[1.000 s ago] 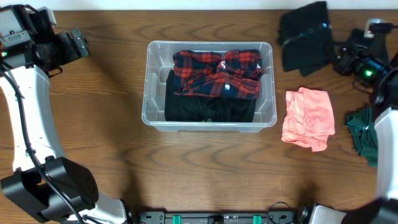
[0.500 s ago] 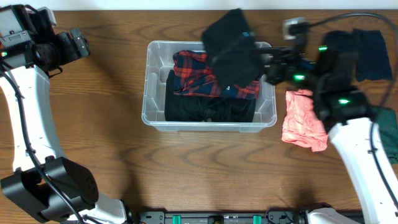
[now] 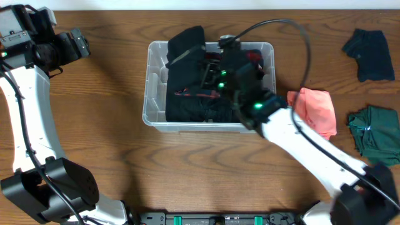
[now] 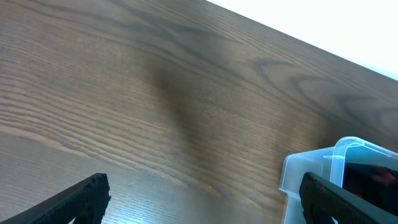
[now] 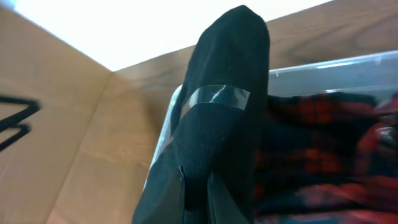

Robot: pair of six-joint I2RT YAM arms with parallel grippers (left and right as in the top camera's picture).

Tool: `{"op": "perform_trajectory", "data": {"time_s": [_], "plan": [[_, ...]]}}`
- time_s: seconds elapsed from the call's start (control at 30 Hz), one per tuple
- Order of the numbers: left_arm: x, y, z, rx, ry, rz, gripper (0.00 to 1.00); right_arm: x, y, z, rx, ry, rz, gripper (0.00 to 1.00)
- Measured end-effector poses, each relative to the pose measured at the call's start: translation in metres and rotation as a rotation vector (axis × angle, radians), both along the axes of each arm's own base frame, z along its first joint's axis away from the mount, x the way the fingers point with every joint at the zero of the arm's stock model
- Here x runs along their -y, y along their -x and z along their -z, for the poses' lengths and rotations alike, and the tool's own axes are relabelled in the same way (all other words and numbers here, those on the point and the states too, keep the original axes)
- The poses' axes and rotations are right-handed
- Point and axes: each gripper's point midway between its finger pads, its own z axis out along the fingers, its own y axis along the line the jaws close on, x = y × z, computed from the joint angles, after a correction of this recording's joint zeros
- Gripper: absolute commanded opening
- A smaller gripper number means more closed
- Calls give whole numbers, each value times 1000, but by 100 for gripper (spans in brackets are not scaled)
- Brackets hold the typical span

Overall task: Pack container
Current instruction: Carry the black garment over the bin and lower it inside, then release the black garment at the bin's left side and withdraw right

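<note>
Big wood table [image 3: 112, 94] w/ the container [image 3: 152, 87] sitting mid-back: clear bin, dark clothes [image 3: 200, 109] on the bottom + red plaid shirt [image 5: 317, 118] on top. Right gripper [image 5: 196, 193] is above the bin's back-left part, pinched tight on a black garment [image 5: 224, 112]. Left gripper [image 4: 205, 205] is off by the far-left corner, spread wide, nothing in it. Bare table front + left. Pink cloth [image 3: 315, 109] sits just right of the bin, green cloth [image 3: 375, 128] and dark teal cloth [image 3: 370, 55] near the right edge.

Wood-grain table [image 3: 112, 144]. The clear container [image 3: 147, 94] sits mid-table. Pink cloth [image 3: 319, 109] lies just right of the container. Dark blue cloth [image 3: 370, 55] is far right of it toward the back edge, and green cloth [image 3: 375, 134] is far right, nearer the front.
</note>
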Motion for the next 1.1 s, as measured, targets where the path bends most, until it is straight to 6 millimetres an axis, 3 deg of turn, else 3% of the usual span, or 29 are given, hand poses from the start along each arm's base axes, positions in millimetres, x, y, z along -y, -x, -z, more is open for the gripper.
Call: {"op": "perform_trajectory", "data": {"time_s": [0.3,0.33,0.4,0.43,0.5,0.63,0.8,0.9,0.93,1.03,1.1], "plan": [[0,0,0,0,0,0,98,-27,-27,28,33,-78,58,1],[0,0,0,0,0,0,98,-29,-28,32,31,-81,58,11],[0,0,0,0,0,0,98,-32,-29,37,22,-91,58,59],[0,0,0,0,0,0,98,-33,-29,39,22,-91,54,69],[0,0,0,0,0,0,98,-38,-29,37,33,-98,26,77],[0,0,0,0,0,0,98,-51,-22,27,63,-120,-63,78],[0,0,0,0,0,0,98,-55,-6,14,98,-70,-163,99],[0,0,0,0,0,0,98,-48,6,-5,159,24,-218,99],[0,0,0,0,0,0,98,-45,10,-11,184,63,-236,93],[0,0,0,0,0,0,98,-37,15,-19,250,209,-290,48],[0,0,0,0,0,0,98,-31,18,-8,257,315,-326,18]]}}
